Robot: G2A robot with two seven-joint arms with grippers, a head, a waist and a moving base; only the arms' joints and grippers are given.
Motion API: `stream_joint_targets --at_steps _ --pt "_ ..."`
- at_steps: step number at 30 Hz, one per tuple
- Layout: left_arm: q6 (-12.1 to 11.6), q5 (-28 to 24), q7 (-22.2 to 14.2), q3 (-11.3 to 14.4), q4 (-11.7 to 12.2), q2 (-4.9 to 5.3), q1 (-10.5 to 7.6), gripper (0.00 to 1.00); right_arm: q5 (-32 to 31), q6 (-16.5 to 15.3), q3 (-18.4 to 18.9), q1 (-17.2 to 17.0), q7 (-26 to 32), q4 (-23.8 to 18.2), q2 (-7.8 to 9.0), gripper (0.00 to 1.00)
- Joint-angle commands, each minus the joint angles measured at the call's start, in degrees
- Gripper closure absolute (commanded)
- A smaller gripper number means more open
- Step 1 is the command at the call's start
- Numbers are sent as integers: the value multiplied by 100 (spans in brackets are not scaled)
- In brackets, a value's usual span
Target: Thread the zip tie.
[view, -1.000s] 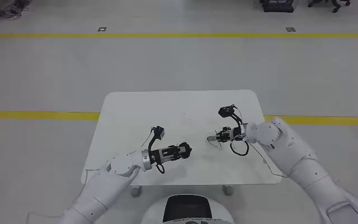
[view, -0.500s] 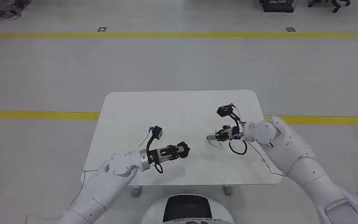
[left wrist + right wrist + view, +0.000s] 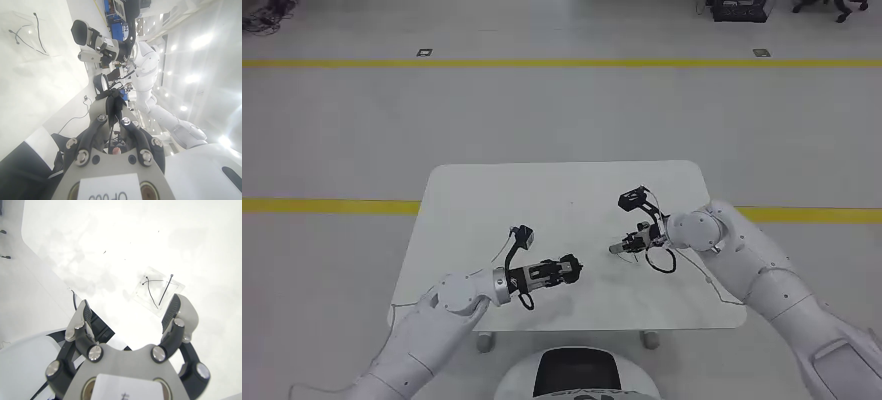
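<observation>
Three zip ties [image 3: 164, 292] lie in a clear tray [image 3: 140, 294], well in from the edges of the counter [image 3: 94, 237] and ahead of the right claw [image 3: 130, 298], which gapes wide and empty. The left claw [image 3: 112, 94] is closed tight, well apart from the tray. Whether a tie sits between its dark pads [image 3: 113, 106] is hard to make out.

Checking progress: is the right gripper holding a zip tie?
No, the right gripper stands open and empty, zip ties lying in the tray.

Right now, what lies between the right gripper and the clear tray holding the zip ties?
Only bare white table, seen in the right wrist view, separates the right gripper from the clear tray of zip ties.
</observation>
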Motion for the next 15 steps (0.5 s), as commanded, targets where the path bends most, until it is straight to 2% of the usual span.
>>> stream_joint_targets --at_steps 1,7,11,15 --pt "0 0 1 0 0 0 0 100 0 -1 0 0 0 0 0 0" --pt "0 0 1 0 0 0 0 100 -163 64 -35 -60 -123 -47 -11 0" --pt "0 0 1 0 0 0 0 100 -371 334 -217 20 -89 -77 -99 0" --pt "0 0 1 0 0 0 0 100 -518 588 -500 169 -6 96 -249 0"
